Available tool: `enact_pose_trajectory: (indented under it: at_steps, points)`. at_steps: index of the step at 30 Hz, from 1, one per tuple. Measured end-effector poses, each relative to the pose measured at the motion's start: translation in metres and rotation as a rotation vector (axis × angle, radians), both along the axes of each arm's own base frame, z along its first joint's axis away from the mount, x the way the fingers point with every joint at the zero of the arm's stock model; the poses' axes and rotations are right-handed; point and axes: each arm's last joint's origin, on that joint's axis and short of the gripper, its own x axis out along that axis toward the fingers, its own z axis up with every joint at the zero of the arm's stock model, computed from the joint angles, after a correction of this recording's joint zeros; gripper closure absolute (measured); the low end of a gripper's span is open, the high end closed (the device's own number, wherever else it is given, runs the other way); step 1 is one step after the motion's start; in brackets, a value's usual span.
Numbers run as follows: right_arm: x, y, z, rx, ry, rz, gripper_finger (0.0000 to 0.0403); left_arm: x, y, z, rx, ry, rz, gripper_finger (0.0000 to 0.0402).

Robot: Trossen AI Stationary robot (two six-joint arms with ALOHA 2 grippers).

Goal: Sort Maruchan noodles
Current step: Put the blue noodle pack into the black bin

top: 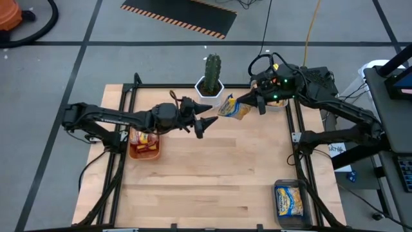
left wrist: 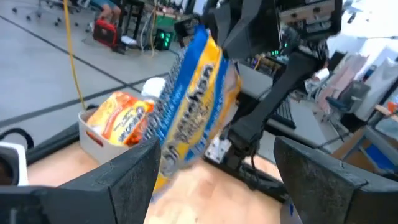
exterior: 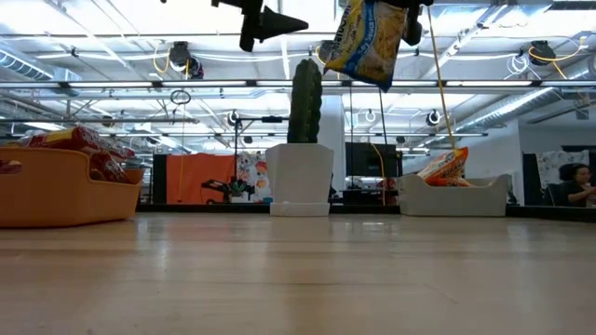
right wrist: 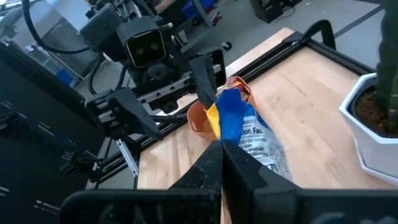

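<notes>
A blue and yellow Maruchan packet [top: 232, 108] is up in the air near the table's far edge, beside the cactus pot. My right gripper [top: 250, 102] is shut on it. In the low view the packet [exterior: 371, 39] hangs high above the table top. My left gripper [top: 201, 126] is open just left of the packet and faces it. In the left wrist view its fingers [left wrist: 134, 177] stand on either side of the packet [left wrist: 189, 106] without touching it. Other packets lie in the orange bin [top: 143, 144], the white bin [exterior: 453, 194] and the clear bin [top: 290, 201]. My right gripper pinches the packet between its two shut fingers [right wrist: 217, 163] at one end [right wrist: 229, 132], coming from the table's right and slanting down. The packet is lifted clear and hangs tilted below the fingers, its free end toward my left gripper.
A cactus in a white pot [top: 211, 81] stands at the far edge, close behind the packet. The orange bin sits at the left, the white bin at the far right, the clear bin at the near right corner. Bare wood [top: 212, 174] lies in the middle.
</notes>
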Motion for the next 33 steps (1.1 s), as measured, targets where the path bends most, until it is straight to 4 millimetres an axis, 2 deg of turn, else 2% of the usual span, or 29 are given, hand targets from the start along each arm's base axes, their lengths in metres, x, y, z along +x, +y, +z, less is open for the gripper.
enact_pose_trajectory:
  at_steps: [10,19,24,29,33]
  points:
    - [-0.014,-0.002,0.010,-0.012,-0.050,-0.043,0.0403,0.001,0.014,0.004,0.063,-0.038,0.050,0.0085]
    - [-0.016,-0.001,0.017,0.009,-0.101,-0.063,0.0403,0.000,0.018,0.005,0.011,-0.059,0.077,0.0085]
    - [-0.018,0.001,0.000,0.074,0.060,-0.102,0.0403,0.001,0.016,0.004,-0.002,-0.060,0.034,0.0085]
    - [-0.009,-0.002,-0.022,0.070,0.240,-0.149,0.0401,0.001,0.015,0.004,-0.027,-0.062,0.021,0.0085]
    - [0.007,-0.012,-0.054,0.082,0.352,-0.179,0.0386,0.001,0.015,0.001,-0.052,-0.036,0.022,0.0085]
